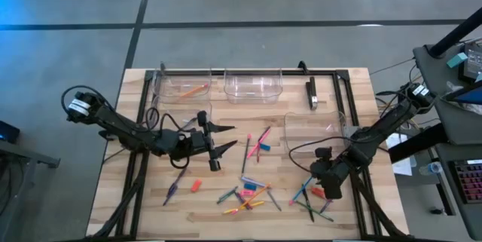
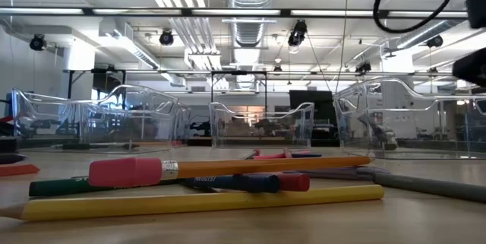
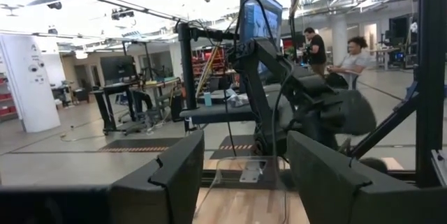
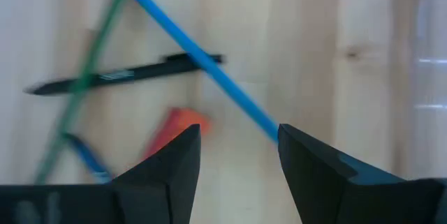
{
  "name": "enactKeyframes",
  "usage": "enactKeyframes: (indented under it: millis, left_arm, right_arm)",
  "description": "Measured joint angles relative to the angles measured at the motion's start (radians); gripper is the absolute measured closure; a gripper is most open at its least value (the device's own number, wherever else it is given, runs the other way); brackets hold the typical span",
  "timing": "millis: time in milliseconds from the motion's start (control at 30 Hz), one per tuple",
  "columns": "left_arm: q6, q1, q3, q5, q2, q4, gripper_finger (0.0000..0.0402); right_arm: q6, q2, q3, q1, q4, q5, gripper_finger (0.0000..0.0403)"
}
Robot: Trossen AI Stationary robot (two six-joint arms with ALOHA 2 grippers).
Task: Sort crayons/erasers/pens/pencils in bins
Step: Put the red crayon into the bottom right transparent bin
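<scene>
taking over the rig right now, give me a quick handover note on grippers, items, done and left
Left gripper: jaws open, empty, over mid-table.
Right gripper: jaws open, empty, low over a blue pencil, black pen and orange eraser.
Done: one orange pencil lies in the back-left bin.
Left: the loose pile at the table's front; the middle bin looks empty.

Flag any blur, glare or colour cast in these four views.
High view: blue glare in its top-left corner. Low view: the nearest yellow pencil is soft. Right wrist view: motion blur smears the blue pencil and black pen. Left wrist view: bright ceiling.
</scene>
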Motion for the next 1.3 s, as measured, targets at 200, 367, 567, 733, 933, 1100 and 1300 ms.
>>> enactKeyframes:
  millis: [200, 367, 567, 733, 933, 1100, 1300]
  left_arm:
    - [0.000, 0.000, 0.000, 0.000, 0.000, -0.001, 0.0212]
    - [0.000, 0.000, 0.000, -0.002, 0.000, -0.001, 0.0212]
    - [0.000, 0.000, 0.000, -0.003, 0.000, 0.000, 0.0212]
    - [-0.013, 0.000, 0.000, -0.003, 0.000, -0.001, 0.0212]
    - [-0.078, 0.000, 0.000, -0.003, 0.000, -0.018, 0.0212]
    - [-0.080, 0.000, 0.000, 0.000, 0.000, -0.041, 0.0212]
    - [-0.109, 0.000, 0.000, 0.000, 0.000, -0.062, 0.0212]
  right_arm:
    - [0.198, 0.020, 0.011, 0.153, 0.039, 0.022, 0.0223]
    - [0.359, 0.066, 0.011, 0.255, 0.081, 0.029, 0.0223]
    - [0.458, 0.128, 0.011, 0.292, 0.113, 0.044, 0.0223]
    - [0.482, 0.200, 0.011, 0.294, 0.159, 0.044, 0.0223]
    - [0.501, 0.257, 0.013, 0.296, 0.175, 0.035, 0.0223]
    - [0.522, 0.273, 0.014, 0.296, 0.176, 0.042, 0.0223]
    - [0.526, 0.264, 0.012, 0.297, 0.171, 0.055, 0.0231]
